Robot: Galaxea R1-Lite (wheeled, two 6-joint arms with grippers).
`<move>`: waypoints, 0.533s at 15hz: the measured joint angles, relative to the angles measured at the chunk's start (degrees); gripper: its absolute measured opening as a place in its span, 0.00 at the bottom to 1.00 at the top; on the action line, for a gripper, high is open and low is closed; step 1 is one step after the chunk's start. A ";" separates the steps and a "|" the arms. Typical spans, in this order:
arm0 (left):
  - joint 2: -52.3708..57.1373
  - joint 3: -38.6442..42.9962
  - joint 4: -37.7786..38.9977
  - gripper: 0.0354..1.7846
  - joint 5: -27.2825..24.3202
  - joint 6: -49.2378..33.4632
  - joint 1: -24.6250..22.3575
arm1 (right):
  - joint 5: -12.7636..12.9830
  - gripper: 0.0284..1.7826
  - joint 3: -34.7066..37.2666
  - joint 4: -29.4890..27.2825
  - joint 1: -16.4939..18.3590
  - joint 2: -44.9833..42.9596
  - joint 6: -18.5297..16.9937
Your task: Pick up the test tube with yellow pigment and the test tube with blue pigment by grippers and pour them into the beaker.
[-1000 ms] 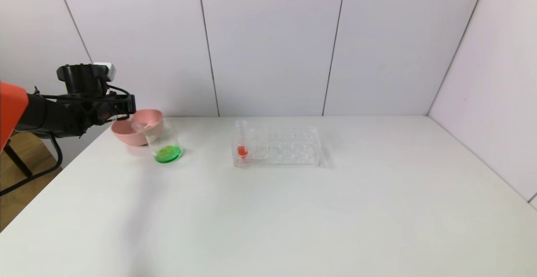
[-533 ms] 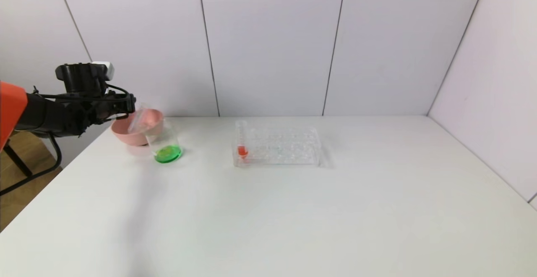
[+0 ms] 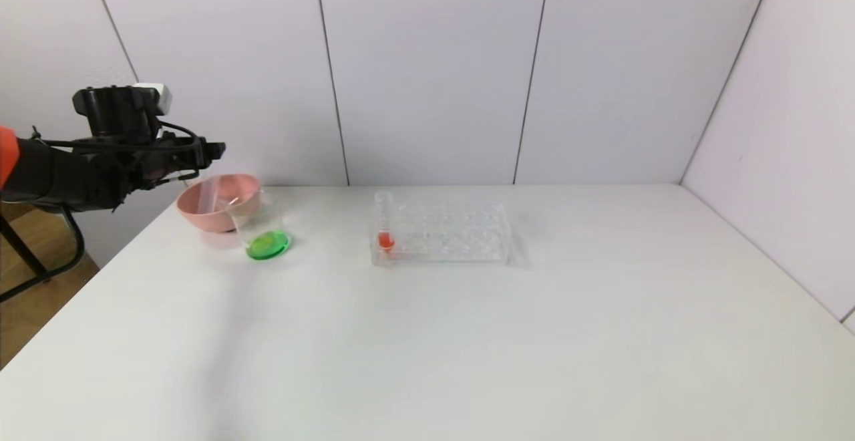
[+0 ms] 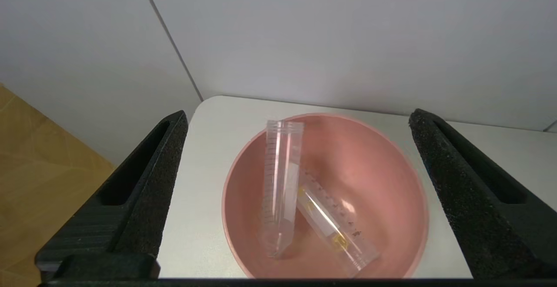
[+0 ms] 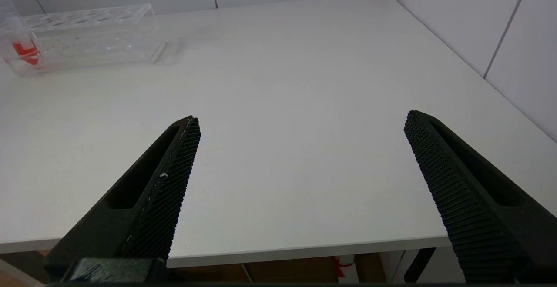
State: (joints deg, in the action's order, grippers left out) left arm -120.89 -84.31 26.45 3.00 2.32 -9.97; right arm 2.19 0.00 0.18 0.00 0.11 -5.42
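Observation:
My left gripper (image 3: 212,152) (image 4: 298,114) hovers open above the pink bowl (image 3: 200,217) (image 4: 391,182), nothing between its fingers. Two tubes lie in the bowl. The test tube with yellow pigment (image 4: 333,228) lies flat, holding only yellow traces. A clear graduated tube (image 4: 280,191) (image 3: 212,195) leans on the bowl's rim across it; no blue shows in it, so I cannot tell whether it is the test tube with blue pigment. The beaker (image 3: 262,227) stands just right of the bowl with green liquid at its bottom. My right gripper (image 5: 302,116) is open and empty over the table's near edge.
A clear many-holed rack (image 3: 444,234) (image 5: 93,35) stands mid-table with a red-tipped tube (image 3: 385,224) (image 5: 19,45) upright at its left end. The table's left edge and corner are close beside the bowl. Walls close off the back and right.
My left gripper opened and let go of the clear tube, which dropped into the pink bowl. The gripper then rose and drew back a little to the left.

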 joint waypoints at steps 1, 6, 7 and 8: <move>1.33 0.66 0.02 0.99 0.02 -0.17 -0.11 | 0.00 0.96 0.00 0.00 0.00 -0.01 0.00; 12.82 8.51 0.02 0.99 0.05 -1.69 -0.80 | -0.02 0.96 0.00 0.02 0.00 -0.01 0.00; 15.88 10.47 -0.02 0.99 0.02 -1.80 -0.85 | 0.00 0.96 0.00 0.00 0.00 -0.01 0.00; 19.24 12.43 -0.27 0.99 -0.09 -1.80 -0.85 | 0.00 0.96 0.00 0.00 0.00 -0.01 0.00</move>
State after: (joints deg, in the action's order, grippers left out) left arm -101.66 -71.88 26.19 2.91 0.51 -10.83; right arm 2.19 0.00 0.18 0.00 0.10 -5.42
